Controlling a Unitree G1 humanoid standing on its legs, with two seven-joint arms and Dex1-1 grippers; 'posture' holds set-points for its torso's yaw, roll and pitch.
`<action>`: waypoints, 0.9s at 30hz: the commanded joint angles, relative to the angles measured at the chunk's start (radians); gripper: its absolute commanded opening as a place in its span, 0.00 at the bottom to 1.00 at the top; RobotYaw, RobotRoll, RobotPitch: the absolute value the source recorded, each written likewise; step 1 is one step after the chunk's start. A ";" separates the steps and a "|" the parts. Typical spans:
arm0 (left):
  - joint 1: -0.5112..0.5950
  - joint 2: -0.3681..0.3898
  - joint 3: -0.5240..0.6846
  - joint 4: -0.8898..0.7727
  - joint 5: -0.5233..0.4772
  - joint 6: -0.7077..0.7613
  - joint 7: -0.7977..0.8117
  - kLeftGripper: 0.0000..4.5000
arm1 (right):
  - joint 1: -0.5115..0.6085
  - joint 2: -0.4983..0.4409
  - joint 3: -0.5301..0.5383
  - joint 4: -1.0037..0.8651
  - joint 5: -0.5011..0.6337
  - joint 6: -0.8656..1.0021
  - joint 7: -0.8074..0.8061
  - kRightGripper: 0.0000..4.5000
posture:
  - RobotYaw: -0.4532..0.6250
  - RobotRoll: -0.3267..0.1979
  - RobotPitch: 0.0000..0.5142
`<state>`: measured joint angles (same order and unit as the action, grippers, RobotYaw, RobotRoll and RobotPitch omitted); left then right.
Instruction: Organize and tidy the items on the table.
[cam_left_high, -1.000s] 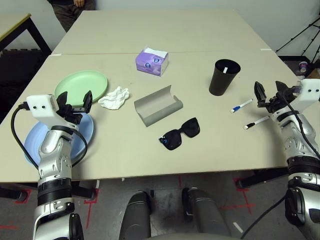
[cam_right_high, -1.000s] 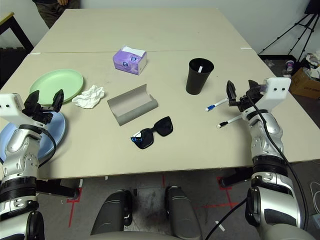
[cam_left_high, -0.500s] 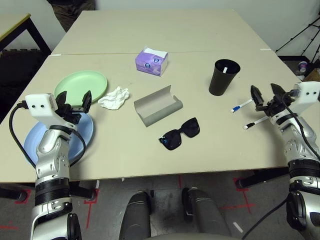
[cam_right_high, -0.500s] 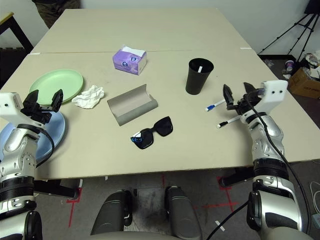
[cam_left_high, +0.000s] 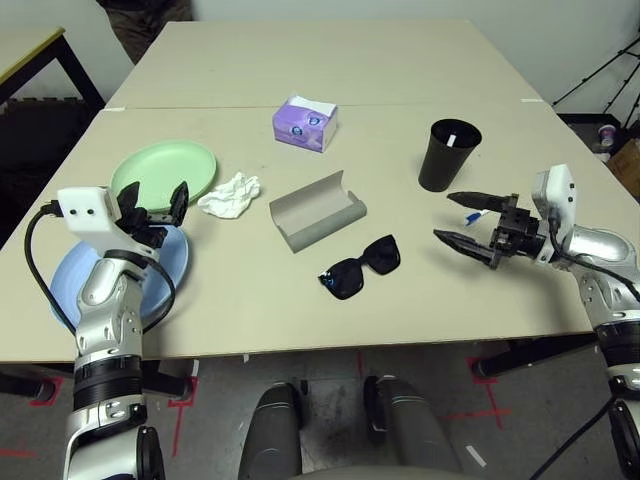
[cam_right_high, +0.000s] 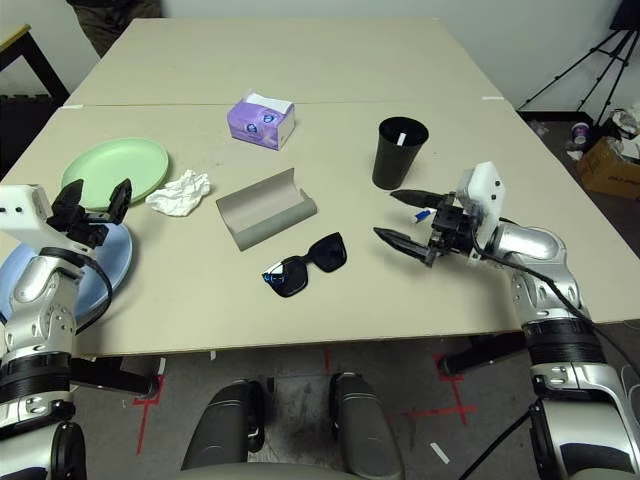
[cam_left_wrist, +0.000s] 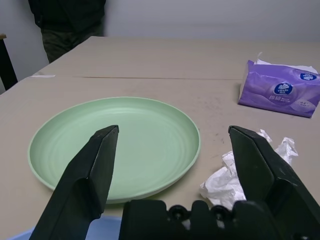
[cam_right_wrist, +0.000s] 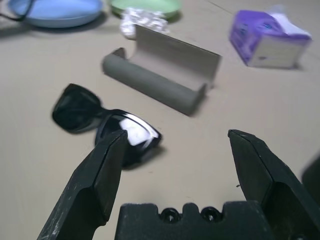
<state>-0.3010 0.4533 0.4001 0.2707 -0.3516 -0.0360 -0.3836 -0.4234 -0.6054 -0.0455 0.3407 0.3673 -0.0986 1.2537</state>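
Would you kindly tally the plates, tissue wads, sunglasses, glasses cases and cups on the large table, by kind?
Plates: 2
Tissue wads: 1
Sunglasses: 1
Glasses cases: 1
Cups: 1
Total: 6

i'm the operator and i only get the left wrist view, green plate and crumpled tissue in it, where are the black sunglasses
Observer: The black sunglasses lie on the table, on the robot's side of the open grey glasses case.
Operator: is the right one holding anything
Observer: No, the right gripper is open and empty.
Operator: what stands beyond it
Observer: The black cup, upright.
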 joint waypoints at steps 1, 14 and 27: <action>0.016 -0.004 -0.009 -0.027 0.000 0.012 -0.002 1.00 | -0.021 0.015 0.009 -0.001 0.010 -0.007 0.024 0.99 | 0.43 0.62 0.21; 0.061 0.146 -0.017 -0.088 -0.048 0.134 -0.188 1.00 | -0.067 0.040 0.052 -0.017 0.009 0.012 0.100 0.99 | 0.45 0.62 0.23; 0.026 0.409 0.039 0.006 -0.058 0.319 -0.324 1.00 | -0.063 0.054 0.063 -0.047 0.005 0.009 0.101 0.99 | 0.46 0.62 0.24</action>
<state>-0.2684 0.8461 0.4173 0.2567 -0.4006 0.2603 -0.7046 -0.5000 -0.5484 0.0139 0.3113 0.3725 -0.0924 1.3487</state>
